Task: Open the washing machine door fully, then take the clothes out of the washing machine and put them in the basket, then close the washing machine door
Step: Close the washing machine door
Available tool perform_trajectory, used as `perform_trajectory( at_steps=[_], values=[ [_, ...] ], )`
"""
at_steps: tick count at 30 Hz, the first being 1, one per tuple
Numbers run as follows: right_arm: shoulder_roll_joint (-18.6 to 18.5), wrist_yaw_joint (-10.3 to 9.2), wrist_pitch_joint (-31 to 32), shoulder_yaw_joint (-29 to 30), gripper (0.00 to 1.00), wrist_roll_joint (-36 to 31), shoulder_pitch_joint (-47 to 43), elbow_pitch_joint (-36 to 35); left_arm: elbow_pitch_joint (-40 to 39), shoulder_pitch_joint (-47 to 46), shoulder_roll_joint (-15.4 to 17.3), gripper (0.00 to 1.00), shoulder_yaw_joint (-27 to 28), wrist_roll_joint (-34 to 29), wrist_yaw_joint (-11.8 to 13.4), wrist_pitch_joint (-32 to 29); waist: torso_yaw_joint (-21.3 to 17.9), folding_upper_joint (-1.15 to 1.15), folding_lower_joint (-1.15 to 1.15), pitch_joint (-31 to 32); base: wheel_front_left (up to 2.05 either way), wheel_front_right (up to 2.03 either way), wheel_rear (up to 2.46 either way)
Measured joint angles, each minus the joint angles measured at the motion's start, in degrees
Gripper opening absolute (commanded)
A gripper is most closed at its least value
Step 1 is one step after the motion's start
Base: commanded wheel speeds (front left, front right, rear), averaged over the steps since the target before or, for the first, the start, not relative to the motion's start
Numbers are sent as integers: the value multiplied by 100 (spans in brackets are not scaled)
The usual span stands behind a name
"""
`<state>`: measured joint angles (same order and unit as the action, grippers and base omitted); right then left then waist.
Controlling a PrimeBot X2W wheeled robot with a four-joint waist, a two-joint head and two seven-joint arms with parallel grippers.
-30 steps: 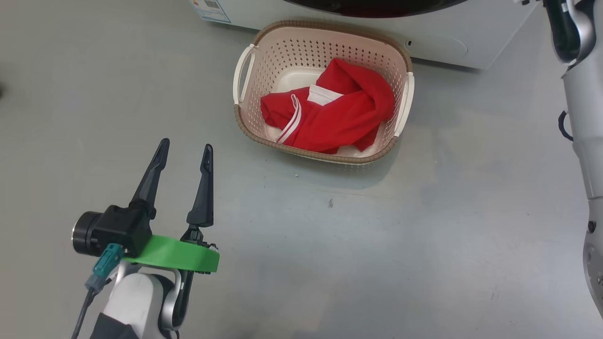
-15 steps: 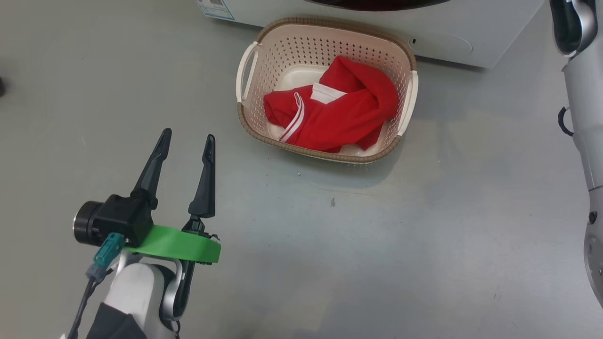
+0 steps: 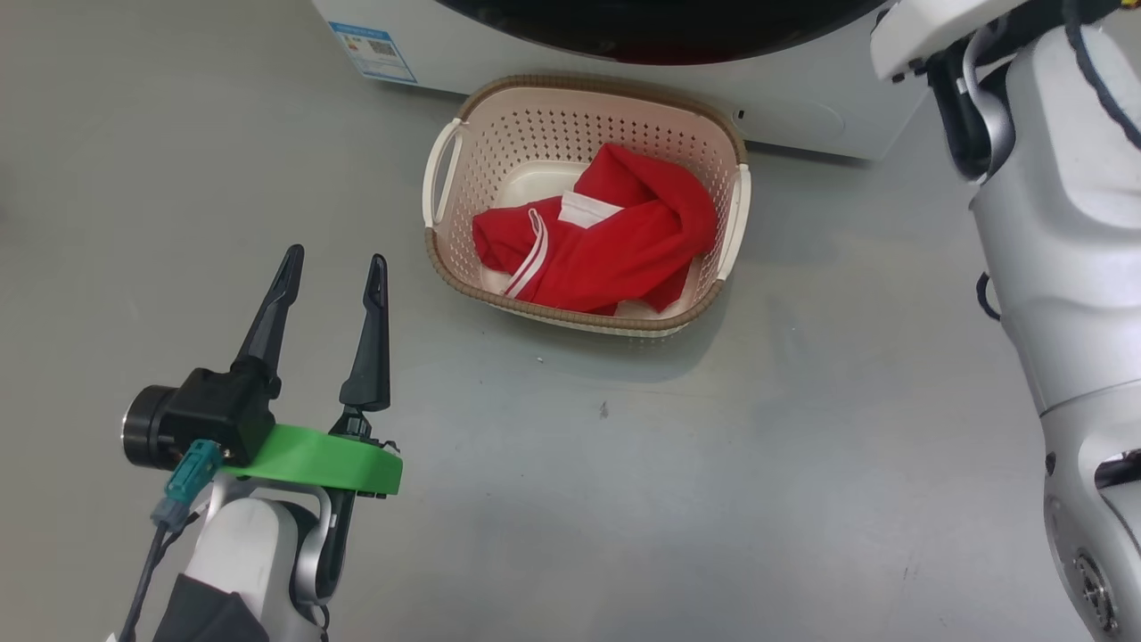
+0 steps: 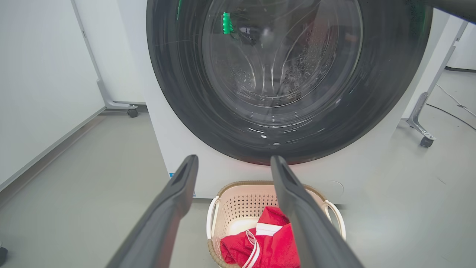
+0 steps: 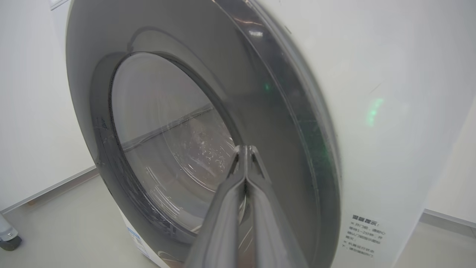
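The cream basket stands on the grey floor right in front of the white washing machine. The red clothes lie bunched inside it. My left gripper hovers open and empty at the lower left, well short of the basket. In the left wrist view, its open fingers frame the basket and clothes below the washing machine door, whose black rim lies against the machine front. In the right wrist view, my right gripper is shut, its tips close to the door by the glass bowl.
My pale right arm rises along the right edge of the head view. A blue label marks the machine's lower left corner. Wheeled frame legs and white wall panels flank the machine.
The head camera has shifted, so the basket sits lower and further left in the picture and more of the right arm shows. The left gripper has stayed open.
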<state>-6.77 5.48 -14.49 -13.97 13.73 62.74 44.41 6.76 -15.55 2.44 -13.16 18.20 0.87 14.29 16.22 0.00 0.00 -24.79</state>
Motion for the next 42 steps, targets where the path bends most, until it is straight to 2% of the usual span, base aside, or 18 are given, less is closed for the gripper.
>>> perform_trajectory(
  at_steps=[1,2,5,6,19,28,32,36,42],
  values=[
    [12,0,-2,-4,0,14,-91,-1,13,2,0,100,7,-16,0,0,-33,0,0,30,0,0,0],
    [23,1,-2,-16,20,29,-181,-1,20,3,3,100,23,-16,0,0,-69,0,0,60,0,0,0],
    [60,2,-2,-29,88,48,-462,-23,31,4,22,100,65,-40,0,0,-179,0,0,164,0,0,0],
    [77,3,-2,-25,100,59,-561,-86,32,4,31,100,78,-49,0,0,-217,0,0,200,0,0,0],
    [221,42,-2,152,100,153,-2248,-951,231,210,153,100,221,-160,1,15,-729,0,0,786,0,0,0],
    [296,-16,-2,188,100,185,-3520,-1365,482,661,202,100,255,-160,2,15,-1100,0,0,1271,0,0,0],
    [322,-68,-2,174,100,183,-4067,-1524,577,889,201,100,231,-158,2,15,-1244,0,0,1511,0,0,0],
    [326,-199,-1,256,100,180,-4507,-1794,600,1063,197,100,181,-157,2,15,-1363,0,0,1750,0,0,0],
    [345,-264,-1,242,100,179,-5058,-2093,631,1337,199,100,185,-153,2,15,-1523,0,0,2054,0,0,0]
  ],
)
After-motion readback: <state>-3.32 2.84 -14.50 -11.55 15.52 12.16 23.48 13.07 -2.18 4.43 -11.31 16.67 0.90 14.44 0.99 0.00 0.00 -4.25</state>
